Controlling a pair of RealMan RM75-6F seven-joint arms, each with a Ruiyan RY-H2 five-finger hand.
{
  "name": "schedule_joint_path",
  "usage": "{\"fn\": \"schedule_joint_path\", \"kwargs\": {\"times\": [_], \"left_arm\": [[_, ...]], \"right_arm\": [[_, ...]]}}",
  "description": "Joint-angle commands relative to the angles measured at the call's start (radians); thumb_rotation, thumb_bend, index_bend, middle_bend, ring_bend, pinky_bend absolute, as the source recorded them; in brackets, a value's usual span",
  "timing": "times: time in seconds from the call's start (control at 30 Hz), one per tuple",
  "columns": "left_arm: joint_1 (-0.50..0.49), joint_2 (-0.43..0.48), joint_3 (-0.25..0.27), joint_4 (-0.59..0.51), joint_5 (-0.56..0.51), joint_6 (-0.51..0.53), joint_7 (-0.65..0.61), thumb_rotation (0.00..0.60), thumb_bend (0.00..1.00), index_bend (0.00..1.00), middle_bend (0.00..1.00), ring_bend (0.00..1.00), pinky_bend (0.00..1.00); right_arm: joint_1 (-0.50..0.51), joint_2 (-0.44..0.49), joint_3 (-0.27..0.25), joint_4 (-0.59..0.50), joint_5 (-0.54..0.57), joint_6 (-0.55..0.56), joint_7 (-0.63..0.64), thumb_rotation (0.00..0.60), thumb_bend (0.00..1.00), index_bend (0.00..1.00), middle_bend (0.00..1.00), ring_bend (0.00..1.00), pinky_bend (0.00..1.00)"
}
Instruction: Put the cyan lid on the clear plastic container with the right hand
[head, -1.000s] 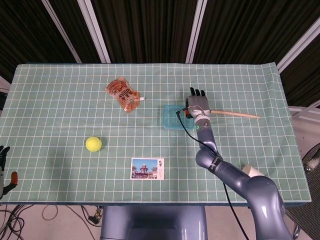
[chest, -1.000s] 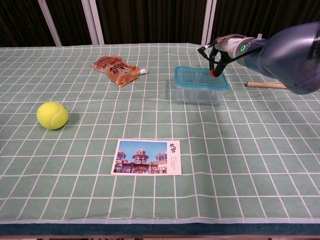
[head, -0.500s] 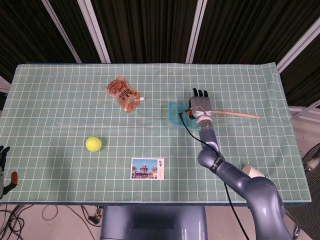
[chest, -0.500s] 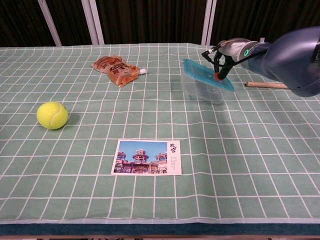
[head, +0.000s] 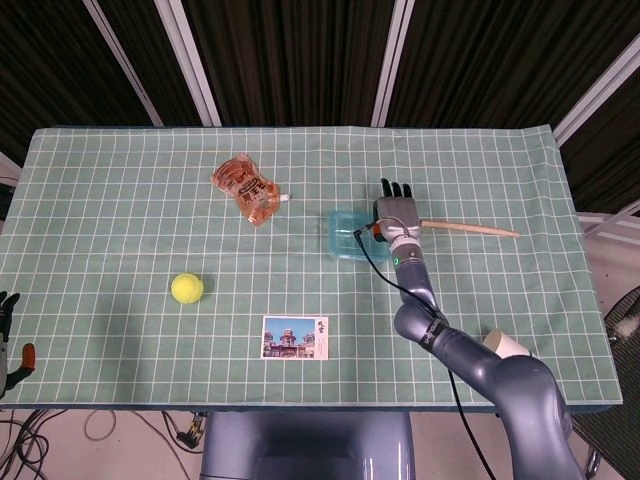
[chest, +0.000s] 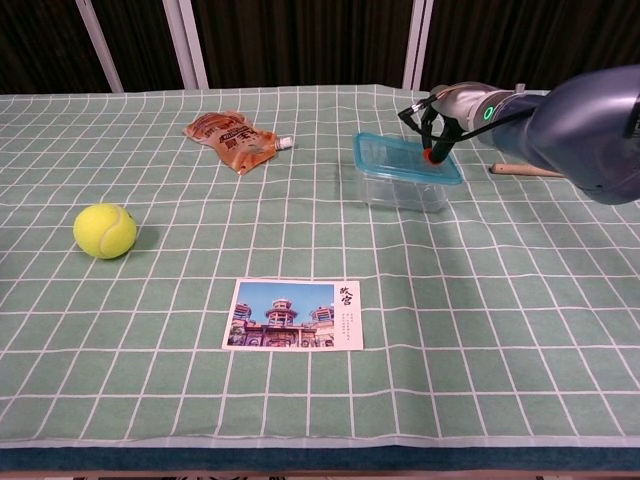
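Half a second earlier we see the cyan lid (chest: 407, 157) tilted off the clear plastic container (chest: 402, 189); now it lies nearly level on top. From left to right we note the left hand (head: 8, 345) at the surface edge, its grip unreadable, the tennis ball (chest: 104, 230), the pouch (chest: 232, 139), the postcard (chest: 295, 314), then the right hand (chest: 434, 130), fingertips resting on the lid's top near its right edge. We judge the lid placed; pressing down and releasing remain.
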Motion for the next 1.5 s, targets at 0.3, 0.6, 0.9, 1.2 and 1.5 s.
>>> {"fn": "schedule_joint_path", "kwargs": {"times": [0.3,0.6,0.9,1.2,1.5], "left_arm": [[0.0,0.003,0.002,-0.001,0.004,-0.002,-0.006,0.6,0.5,0.05,0.0,0.0,0.0],[0.0,0.007,0.003,-0.003,0.01,-0.001,-0.015,0.6,0.5,0.05,0.0,0.0,0.0],[0.0,0.009,0.001,-0.004,0.004,-0.004,-0.019,0.6,0.5,0.05,0.0,0.0,0.0],[-0.002,0.014,0.0,-0.006,-0.005,-0.013,-0.028,0.6,0.5,0.05,0.0,0.0,0.0],[0.0,0.023,0.003,-0.01,0.001,-0.014,-0.041,0.6,0.5,0.05,0.0,0.0,0.0]], "right_arm": [[0.003,0.005,0.015,-0.037,-0.039,0.049,0.02,0.6,0.5,0.6,0.0,0.0,0.0],[0.004,0.053,0.062,-0.147,-0.055,0.129,0.046,0.6,0.5,0.6,0.0,0.0,0.0],[0.006,0.057,0.076,-0.214,-0.099,0.162,0.088,0.6,0.5,0.6,0.0,0.0,0.0],[0.055,-0.003,0.085,-0.167,-0.078,0.154,0.065,0.6,0.49,0.6,0.0,0.0,0.0],[0.096,-0.055,0.097,-0.068,-0.063,0.125,0.05,0.6,0.47,0.6,0.0,0.0,0.0]]}}
